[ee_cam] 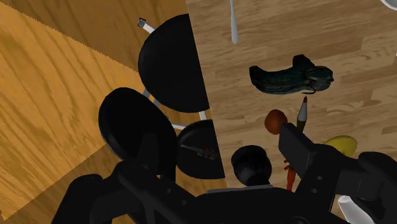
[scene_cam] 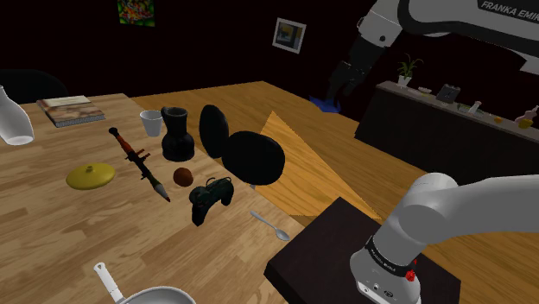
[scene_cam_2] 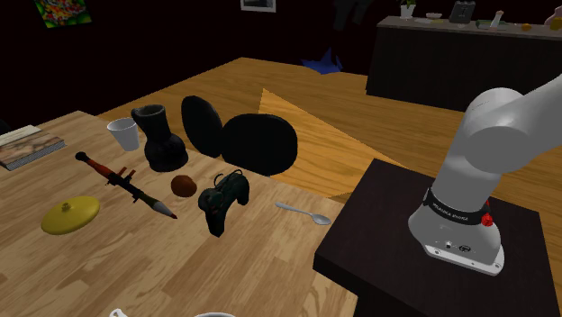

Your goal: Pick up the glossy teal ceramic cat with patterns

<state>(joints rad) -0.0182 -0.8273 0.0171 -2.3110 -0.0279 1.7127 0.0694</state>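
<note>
While the gripper [scene_cam: 339, 90] is held high up, its grip cannot be told; the dark teal cat [scene_cam: 212, 199] is seen lying on the tabletop [scene_cam: 52, 237] near the stand-side edge, beside a brown ball [scene_cam: 182, 176].

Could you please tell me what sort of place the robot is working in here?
Probably a dining or living room in a home: a wooden table strewn with household odds and ends, a framed picture on the wall, and a dark sideboard carrying a potted plant.
</note>
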